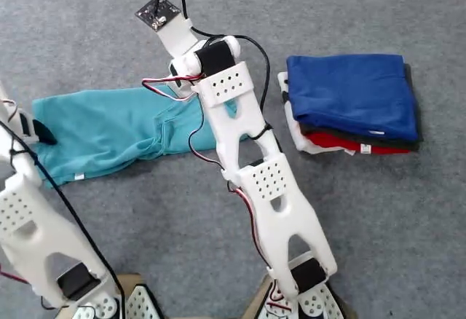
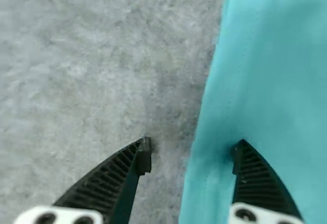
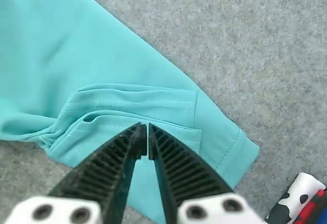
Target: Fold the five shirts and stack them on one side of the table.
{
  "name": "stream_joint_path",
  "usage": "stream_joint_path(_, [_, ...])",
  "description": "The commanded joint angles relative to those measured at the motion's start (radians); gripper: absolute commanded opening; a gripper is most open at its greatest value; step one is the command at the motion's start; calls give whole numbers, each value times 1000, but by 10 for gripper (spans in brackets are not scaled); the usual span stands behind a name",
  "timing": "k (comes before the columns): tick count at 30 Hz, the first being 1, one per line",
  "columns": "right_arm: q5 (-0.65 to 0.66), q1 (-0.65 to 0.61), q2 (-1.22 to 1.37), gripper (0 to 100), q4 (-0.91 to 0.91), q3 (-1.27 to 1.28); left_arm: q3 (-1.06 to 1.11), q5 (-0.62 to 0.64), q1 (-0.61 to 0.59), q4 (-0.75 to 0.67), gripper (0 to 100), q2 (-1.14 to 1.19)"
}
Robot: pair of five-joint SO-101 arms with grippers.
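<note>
Right gripper (image 3: 147, 127) closed above teal shirt (image 3: 76, 45) mid-worktop (image 3: 255, 40); left gripper (image 2: 193, 144) wide, straddling the shirt's hem near left edge.

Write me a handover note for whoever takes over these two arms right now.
Left gripper: jaws open, astride an edge of the teal shirt, gripping nothing.
Right gripper: jaws shut over the teal shirt, no cloth seen between them.
Done: stack of folded shirts, blue on top, at the right of the table in the high view; four layers show.
Left to do: finish folding the teal shirt, add it to the stack.
</note>
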Motion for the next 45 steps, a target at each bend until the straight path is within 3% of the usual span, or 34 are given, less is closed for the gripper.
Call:
stream_joint_path(1, [-5, 5, -73, 15, 8, -8, -252, 11, 28, 127, 273, 164])
stream_joint_path(4, [-5, 5, -74, 15, 8, -10, -453, 3, 39, 267, 264, 285])
stream_joint_path(8, [-8, 5, -74, 15, 8, -10, -694, 2, 61, 407, 176, 423])
stream_joint_path(14, [-6, 9, -76, 15, 8, -12, -909, 6, 58, 457, 29, 555])
stream_joint_path(34, [-3, 54, -142, 15, -3, -71, -989, -34, -153, 457, 28, 483])
stream_joint_path(40, [-8, 144, -275, 15, -89, -70, -946, 40, -114, 460, 28, 351])
stream_joint_path(45, [-8, 227, -371, 15, -163, -70, -699, 80, 22, 460, 28, 169])
